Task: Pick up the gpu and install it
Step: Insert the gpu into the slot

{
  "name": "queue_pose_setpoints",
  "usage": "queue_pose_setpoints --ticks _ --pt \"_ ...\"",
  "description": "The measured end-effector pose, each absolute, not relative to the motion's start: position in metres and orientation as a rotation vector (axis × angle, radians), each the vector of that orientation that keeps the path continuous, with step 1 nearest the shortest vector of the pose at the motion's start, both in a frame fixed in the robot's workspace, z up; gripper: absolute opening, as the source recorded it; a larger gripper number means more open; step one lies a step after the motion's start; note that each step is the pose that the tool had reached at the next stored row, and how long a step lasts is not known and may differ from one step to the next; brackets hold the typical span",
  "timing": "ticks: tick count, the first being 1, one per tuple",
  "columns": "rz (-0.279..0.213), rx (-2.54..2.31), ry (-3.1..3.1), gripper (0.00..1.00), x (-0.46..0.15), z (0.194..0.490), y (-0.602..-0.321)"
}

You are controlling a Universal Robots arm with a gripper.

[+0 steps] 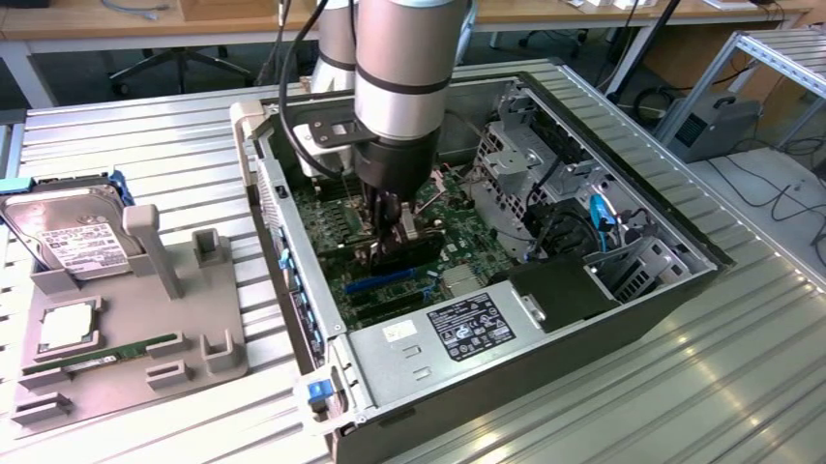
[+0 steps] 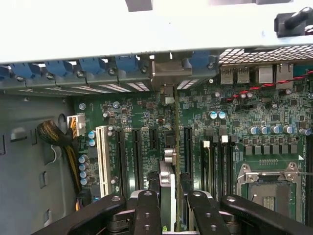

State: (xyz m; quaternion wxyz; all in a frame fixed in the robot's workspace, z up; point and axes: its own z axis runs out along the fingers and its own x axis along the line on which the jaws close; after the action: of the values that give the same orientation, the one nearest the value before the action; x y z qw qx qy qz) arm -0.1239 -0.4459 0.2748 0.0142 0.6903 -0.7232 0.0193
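Exterior view: open computer case [image 1: 645, 280] on the metal table [image 1: 142, 155], arm reaching down inside. Gripper [image 1: 387, 253] low over the green motherboard [image 2: 274, 166]. Jaws clamped on the gpu [image 2: 167, 196], held edge-on, bracket end toward the rear slot wall. Pick-up done. Card sits above a black slot [image 2: 187, 147]; I cannot tell whether it is seated.

Exterior looks down obliquely; wrist hovers close; both share motherboard [image 1: 387, 227].

case [image 1: 620, 319]: matt grey metal | table [image 1: 749, 387]: ribbed shiny metal | tray [image 1: 116, 358]: matt grey plastic
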Motion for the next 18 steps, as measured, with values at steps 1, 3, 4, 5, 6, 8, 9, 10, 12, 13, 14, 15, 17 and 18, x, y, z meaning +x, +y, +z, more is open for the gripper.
queue_pose_setpoints --ticks 1,3,4,5,6,8,9,10,12,13,14,15,17,18 --pt "0.060 2.149 -2.252 0.27 -0.1240 0.2746 -0.4459" --pt "0.060 2.149 -2.252 0.27 -0.1240 0.2741 -0.4459" --pt "0.059 2.150 -2.252 0.27 -0.1240 0.2739 -0.4459" --pt "0.059 2.150 -2.252 0.27 -0.1240 0.2736 -0.4459" --pt "0.059 2.150 -2.252 0.27 -0.1240 0.2733 -0.4459" --pt "0.059 2.150 -2.252 0.27 -0.1240 0.2726 -0.4459" --pt "0.059 2.150 -2.252 0.27 -0.1240 0.2721 -0.4459" --pt "0.059 2.150 -2.252 0.27 -0.1240 0.2717 -0.4459" --pt "0.059 2.150 -2.252 0.27 -0.1241 0.2708 -0.4459" --pt "0.059 2.150 -2.252 0.27 -0.1242 0.2703 -0.4459" --pt "0.059 2.150 -2.252 0.27 -0.1242 0.2699 -0.4459" --pt "0.059 2.150 -2.252 0.27 -0.1243 0.2694 -0.4459" --pt "0.059 2.150 -2.252 0.27 -0.1244 0.2684 -0.4459" --pt "0.059 2.150 -2.252 0.27 -0.1245 0.2680 -0.4459"
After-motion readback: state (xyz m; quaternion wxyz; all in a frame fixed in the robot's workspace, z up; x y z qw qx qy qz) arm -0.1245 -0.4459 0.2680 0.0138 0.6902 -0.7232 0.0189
